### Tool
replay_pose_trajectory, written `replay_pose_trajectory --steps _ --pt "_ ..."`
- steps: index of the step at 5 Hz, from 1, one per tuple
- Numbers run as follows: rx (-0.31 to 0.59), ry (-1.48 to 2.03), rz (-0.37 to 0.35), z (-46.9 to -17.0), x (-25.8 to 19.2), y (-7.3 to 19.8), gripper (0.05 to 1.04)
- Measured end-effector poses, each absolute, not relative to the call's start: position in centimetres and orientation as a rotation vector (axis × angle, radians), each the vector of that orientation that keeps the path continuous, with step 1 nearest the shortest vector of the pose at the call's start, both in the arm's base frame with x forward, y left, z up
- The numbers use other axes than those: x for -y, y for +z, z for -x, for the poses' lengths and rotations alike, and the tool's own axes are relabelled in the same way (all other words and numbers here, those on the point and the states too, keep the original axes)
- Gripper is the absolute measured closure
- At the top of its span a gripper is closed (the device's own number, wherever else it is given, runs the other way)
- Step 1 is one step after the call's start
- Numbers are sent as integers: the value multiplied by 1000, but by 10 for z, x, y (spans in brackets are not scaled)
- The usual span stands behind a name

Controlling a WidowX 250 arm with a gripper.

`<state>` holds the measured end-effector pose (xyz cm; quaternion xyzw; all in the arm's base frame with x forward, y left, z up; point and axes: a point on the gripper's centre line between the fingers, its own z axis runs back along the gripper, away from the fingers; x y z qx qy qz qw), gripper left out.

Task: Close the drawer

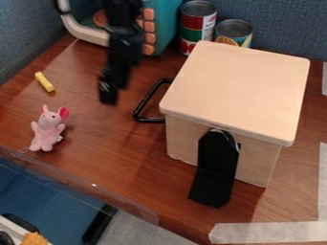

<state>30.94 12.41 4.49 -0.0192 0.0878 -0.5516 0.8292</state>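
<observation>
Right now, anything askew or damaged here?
One oddity: the flat black panel on the pale wooden box juts out past the box's base at its lower end, maybe loose, maybe by design. No visible spill or breakage.

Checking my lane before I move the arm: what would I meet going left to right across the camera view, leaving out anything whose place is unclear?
Pink plush mouse → black gripper → black handle → light wooden box.
</observation>
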Motion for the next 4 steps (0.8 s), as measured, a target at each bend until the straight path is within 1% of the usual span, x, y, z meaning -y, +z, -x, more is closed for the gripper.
replay_pose_trajectory --steps 1,2,3,4 --pt "-62 -918 64 -306 -139 61 83" --pt "15 -682 65 -293 -128 92 83" --pt "61 -486 111 -280 -124 122 83" --pt "77 -404 102 -272 -116 146 83"
